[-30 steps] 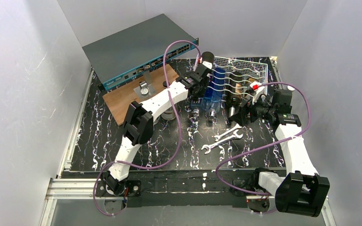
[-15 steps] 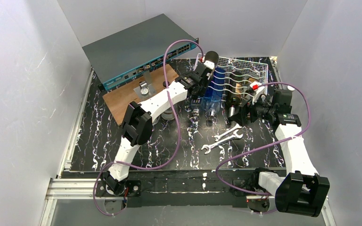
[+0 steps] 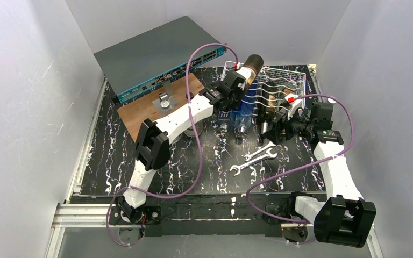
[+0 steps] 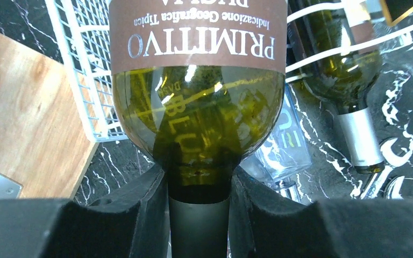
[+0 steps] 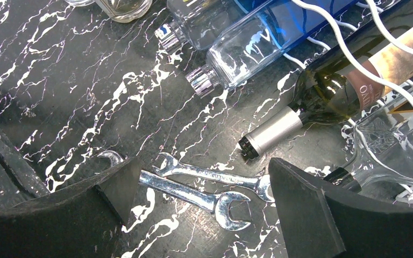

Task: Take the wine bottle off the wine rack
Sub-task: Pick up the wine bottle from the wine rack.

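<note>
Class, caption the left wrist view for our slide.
Left claw grips the green wine bottle by its neck, white wine rack behind.

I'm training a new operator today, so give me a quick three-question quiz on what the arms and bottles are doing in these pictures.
1. True or false: the left pincer grips the wine bottle by its neck.
2. Pick one. The right pincer is: A open, B shut on nothing, C shut on a bottle.
3. How many wrenches lie on the table?
Key: 1 true; 2 A; 3 two.
</note>
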Motion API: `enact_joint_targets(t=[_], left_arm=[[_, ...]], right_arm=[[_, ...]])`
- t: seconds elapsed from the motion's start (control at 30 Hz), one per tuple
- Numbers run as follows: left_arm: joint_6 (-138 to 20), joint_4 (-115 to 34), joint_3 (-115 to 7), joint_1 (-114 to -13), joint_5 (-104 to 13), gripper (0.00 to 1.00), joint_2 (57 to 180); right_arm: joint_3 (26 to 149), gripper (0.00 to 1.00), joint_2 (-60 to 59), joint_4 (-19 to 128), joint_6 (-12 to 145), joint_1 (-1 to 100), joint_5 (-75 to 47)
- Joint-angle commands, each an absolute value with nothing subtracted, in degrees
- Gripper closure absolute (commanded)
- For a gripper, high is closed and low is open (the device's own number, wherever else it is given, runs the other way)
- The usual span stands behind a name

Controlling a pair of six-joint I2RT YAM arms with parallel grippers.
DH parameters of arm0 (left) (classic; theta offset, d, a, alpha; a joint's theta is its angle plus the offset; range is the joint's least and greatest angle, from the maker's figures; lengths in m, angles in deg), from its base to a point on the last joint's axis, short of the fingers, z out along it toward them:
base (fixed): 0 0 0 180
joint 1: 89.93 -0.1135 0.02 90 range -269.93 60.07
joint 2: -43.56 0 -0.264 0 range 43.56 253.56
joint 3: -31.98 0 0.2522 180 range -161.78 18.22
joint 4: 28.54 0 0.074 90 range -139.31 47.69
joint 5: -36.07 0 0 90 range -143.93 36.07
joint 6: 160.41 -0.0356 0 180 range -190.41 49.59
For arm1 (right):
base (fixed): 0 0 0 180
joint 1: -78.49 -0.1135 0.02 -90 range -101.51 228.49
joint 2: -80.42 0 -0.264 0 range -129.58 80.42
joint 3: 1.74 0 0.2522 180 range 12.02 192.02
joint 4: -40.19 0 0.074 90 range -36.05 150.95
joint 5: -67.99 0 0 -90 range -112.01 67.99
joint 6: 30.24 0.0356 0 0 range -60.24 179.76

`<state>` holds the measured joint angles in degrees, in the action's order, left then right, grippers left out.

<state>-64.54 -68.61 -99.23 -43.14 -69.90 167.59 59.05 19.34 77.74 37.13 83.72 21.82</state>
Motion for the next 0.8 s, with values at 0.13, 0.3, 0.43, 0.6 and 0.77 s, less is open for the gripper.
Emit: enact_joint_targets(t=[0.13, 0.3, 0.43, 0.6, 0.77], left_arm=[[-65.15, -61.99, -97.97, -42.71, -70.15, 1.0, 155.8], [-64.42, -62.04, -95.29, -42.4, -67.7, 1.0, 152.91], [-63.47, -62.54, -91.9, -42.37, -65.41, 1.0, 149.47], [-62.39, -64.6, -87.27, -42.15, -62.09, 1.0, 144.6], [-61.35, -65.9, -81.03, -42.08, -59.12, 1.0, 138.2]], right_arm=[[59.22, 0.02, 20.22, 76.89, 36.47, 83.74, 22.23], [59.29, 0.02, 20.04, 76.89, 36.38, 83.67, 22.14], [59.31, 0.02, 19.95, 77.06, 36.13, 83.56, 22.11], [59.4, 0.02, 19.91, 77.34, 35.71, 83.44, 22.15], [59.4, 0.02, 20.08, 77.92, 34.76, 83.44, 22.86]])
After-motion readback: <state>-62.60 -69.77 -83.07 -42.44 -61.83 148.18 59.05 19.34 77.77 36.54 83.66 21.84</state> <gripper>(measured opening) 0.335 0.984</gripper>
